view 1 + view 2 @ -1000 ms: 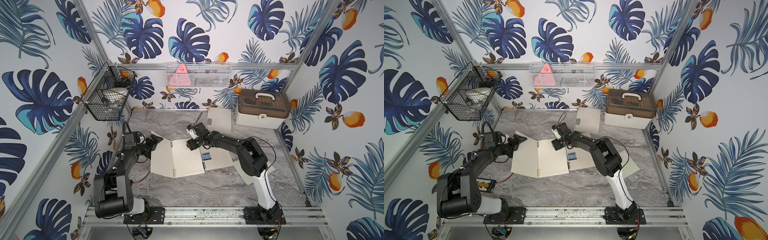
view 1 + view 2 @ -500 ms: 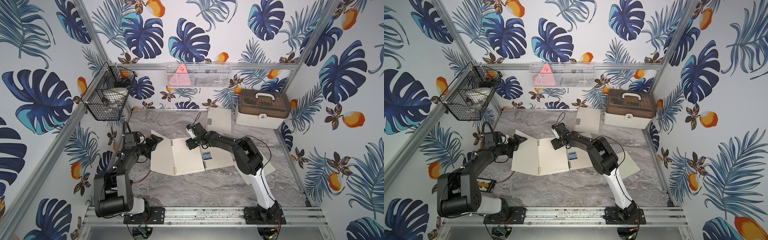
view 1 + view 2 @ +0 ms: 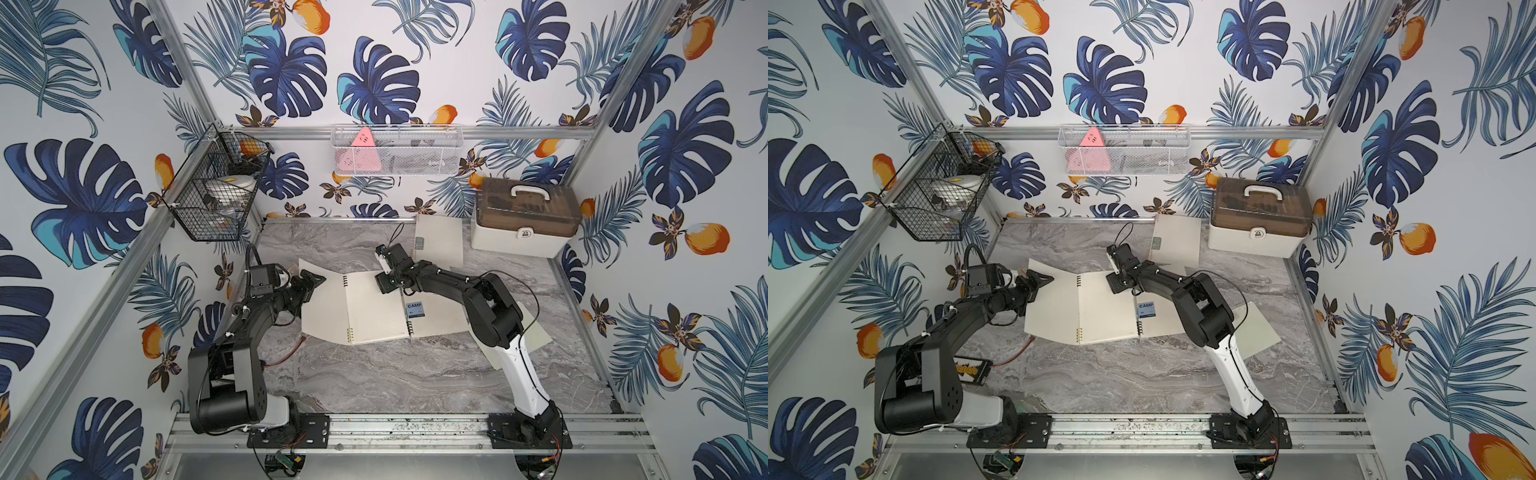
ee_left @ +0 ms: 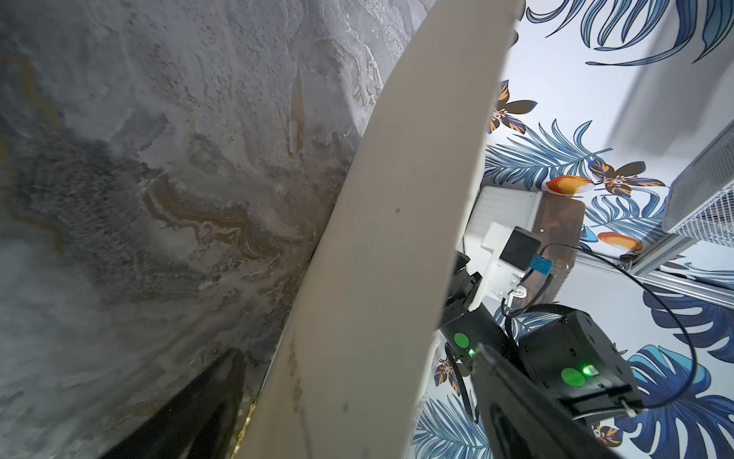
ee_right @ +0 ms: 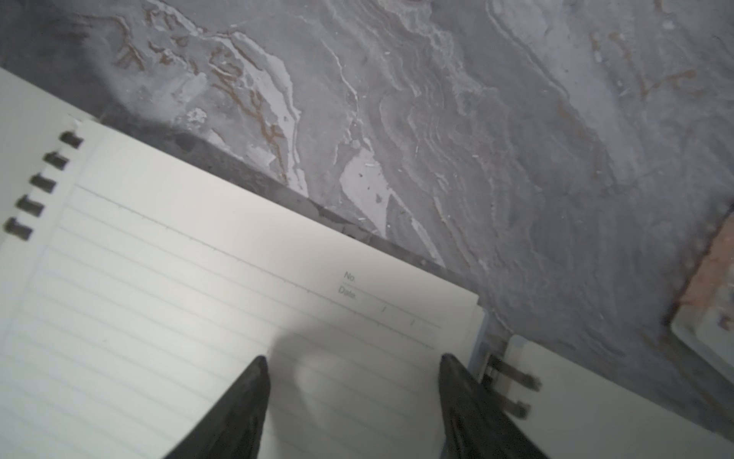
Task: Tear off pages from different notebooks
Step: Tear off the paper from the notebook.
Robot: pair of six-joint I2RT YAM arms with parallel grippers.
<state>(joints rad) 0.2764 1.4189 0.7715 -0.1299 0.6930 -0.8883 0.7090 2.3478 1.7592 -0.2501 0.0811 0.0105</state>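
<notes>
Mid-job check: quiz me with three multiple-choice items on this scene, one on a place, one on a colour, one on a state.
1. The teal-labelled notebook lies: A beside the white box; B on top of that box; C at the front, by the arm bases.
2. The CAMP label is: A red; B blue; C yellow.
3. The right hand is: A shut on a torn sheet; B shut on the spiral; C open over the ruled page.
Key: 1 A, it lies next to the box in both top views; 2 B, white letters on blue; 3 C, its fingers stand apart above the lines.
</notes>
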